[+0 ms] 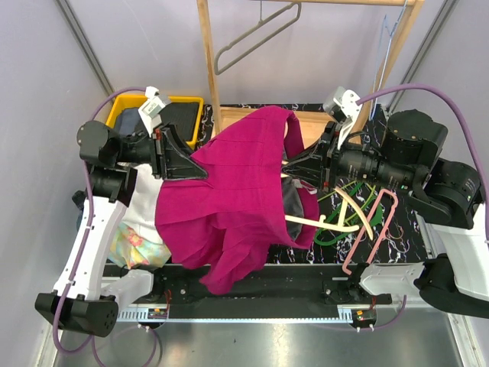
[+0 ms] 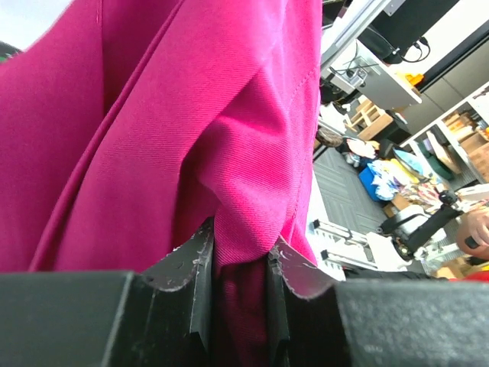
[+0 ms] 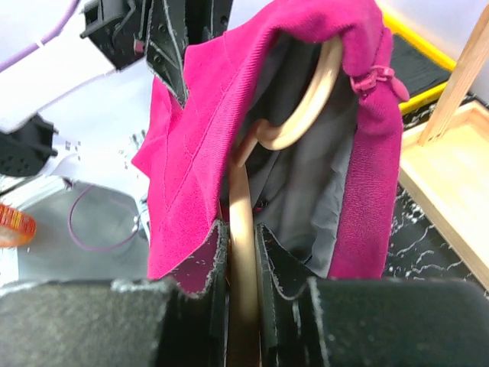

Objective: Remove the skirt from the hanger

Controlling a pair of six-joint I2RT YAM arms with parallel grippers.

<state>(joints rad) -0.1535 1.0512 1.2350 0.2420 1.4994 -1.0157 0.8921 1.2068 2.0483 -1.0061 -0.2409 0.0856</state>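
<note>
Hanging above the tabletop (image 1: 416,237), the skirt (image 1: 229,199) is clenched by the left pincer (image 2: 241,252); the right pincer (image 3: 242,237) grips the hanger (image 3: 313,103) inside it, whose curved end could snag the fabric when pulled.

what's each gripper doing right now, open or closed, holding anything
Left gripper: closed on the skirt.
Right gripper: closed on the wooden hanger.

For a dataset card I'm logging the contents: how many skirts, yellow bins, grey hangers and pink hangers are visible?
skirt: 1
yellow bin: 1
grey hanger: 1
pink hanger: 1
Total: 4
</note>
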